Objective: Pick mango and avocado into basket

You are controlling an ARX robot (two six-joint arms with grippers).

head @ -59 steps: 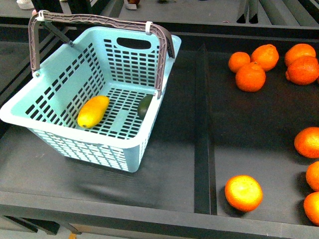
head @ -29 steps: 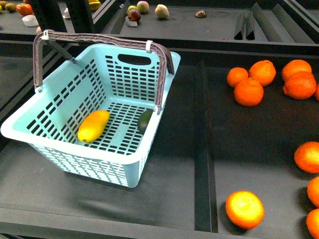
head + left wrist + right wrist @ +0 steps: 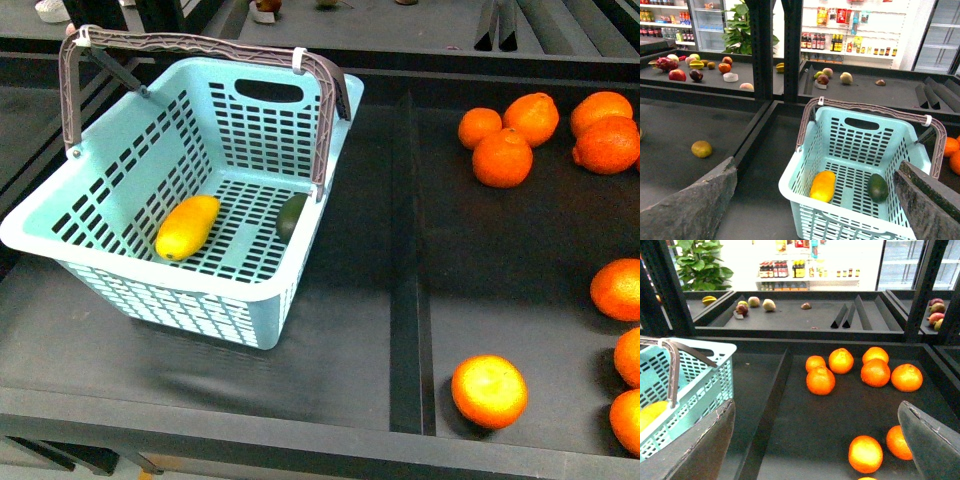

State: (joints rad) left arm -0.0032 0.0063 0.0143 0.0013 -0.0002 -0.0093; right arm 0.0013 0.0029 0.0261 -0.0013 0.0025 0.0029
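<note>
A dark display shelf (image 3: 350, 330) carried the whole scene, split by a raised divider (image 3: 408, 300) into two bays. In the left bay stood the light blue basket (image 3: 120, 255), its brown handles (image 3: 200, 42) swung upright over the rim. Oranges (image 3: 502, 156) lay scattered across the right bay, one (image 3: 488, 389) near the front edge.

Inside the basket the yellow mango (image 3: 187, 225) rested on the slotted floor, and the dark green avocado (image 3: 291, 213) lay apart from it against the right wall. Both task fruits appeared to be already in place, so the job looked finished.

The left gripper (image 3: 810, 200) hung above and in front of the basket with its two fingers spread wide and nothing between them; the right gripper (image 3: 815, 440) stood likewise parted and empty over the orange bay. Neither arm showed in the front view.

The remaining risks seemed slight: a careless retreat of the left arm might catch a raised handle and drag or tip the basket, or a low sweep of the right arm might knock an orange along the shelf.
</note>
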